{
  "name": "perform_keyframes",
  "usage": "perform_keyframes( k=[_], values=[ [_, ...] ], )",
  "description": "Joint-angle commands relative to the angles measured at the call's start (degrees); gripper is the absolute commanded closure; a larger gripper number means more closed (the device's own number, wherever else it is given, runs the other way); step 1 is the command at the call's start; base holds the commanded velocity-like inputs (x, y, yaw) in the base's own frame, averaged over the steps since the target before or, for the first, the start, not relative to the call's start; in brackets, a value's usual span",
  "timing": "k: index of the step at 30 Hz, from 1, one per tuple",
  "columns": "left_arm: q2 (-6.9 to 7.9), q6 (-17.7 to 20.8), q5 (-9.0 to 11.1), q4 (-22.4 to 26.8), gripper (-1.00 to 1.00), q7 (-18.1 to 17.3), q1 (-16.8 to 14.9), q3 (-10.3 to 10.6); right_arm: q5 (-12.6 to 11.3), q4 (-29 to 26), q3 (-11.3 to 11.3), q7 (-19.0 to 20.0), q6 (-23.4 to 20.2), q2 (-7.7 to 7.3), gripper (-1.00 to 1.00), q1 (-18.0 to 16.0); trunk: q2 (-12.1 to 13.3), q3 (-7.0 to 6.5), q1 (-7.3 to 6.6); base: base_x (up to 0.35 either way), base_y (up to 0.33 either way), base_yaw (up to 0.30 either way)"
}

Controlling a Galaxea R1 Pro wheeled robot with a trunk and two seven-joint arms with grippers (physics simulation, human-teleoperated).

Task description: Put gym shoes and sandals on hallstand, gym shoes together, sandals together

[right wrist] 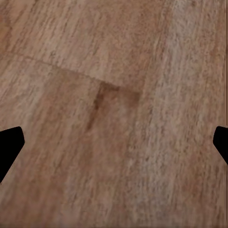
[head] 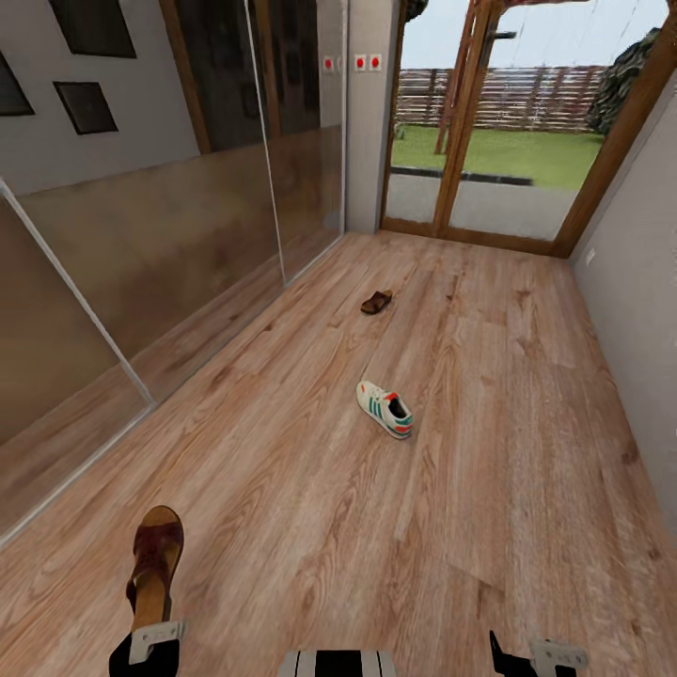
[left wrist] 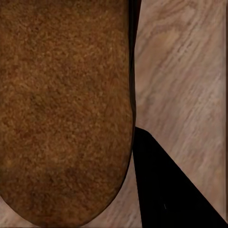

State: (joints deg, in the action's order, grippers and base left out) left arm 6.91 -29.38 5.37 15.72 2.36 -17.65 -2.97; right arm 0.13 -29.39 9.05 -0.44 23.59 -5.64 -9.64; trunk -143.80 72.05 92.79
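One sandal in my left gripper, carried heel-first so the toe points ahead, off the corridor floor.

It is dark brown, strapped, with a tan insole; its sole fills my left wrist view. My right gripper hangs with jaws spread, empty. A gym shoe lies at my 12 o'clock, the second sandal farther on at 12.
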Motion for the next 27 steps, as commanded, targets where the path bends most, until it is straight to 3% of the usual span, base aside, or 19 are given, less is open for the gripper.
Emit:
perform_keyframes(
  k=[1, 27],
  values=[
    [0.02, -0.15, 0.35, -0.06, 1.0, -0.08, -0.02, 0.09, 0.0, 0.1, 0.09, -0.06, 0.2, -0.02, -1.0, -0.03, 0.0, -0.28, -0.03, 0.0, 0.0, 0.0],
    [0.07, -0.21, 0.37, -0.11, 1.0, -0.08, -0.02, 0.07, -0.24, -0.2, 0.23, 0.07, 0.14, -0.08, -1.0, -0.03, 0.35, -7.88, -0.7, 0.0, 0.0, 0.0]
  ],
)
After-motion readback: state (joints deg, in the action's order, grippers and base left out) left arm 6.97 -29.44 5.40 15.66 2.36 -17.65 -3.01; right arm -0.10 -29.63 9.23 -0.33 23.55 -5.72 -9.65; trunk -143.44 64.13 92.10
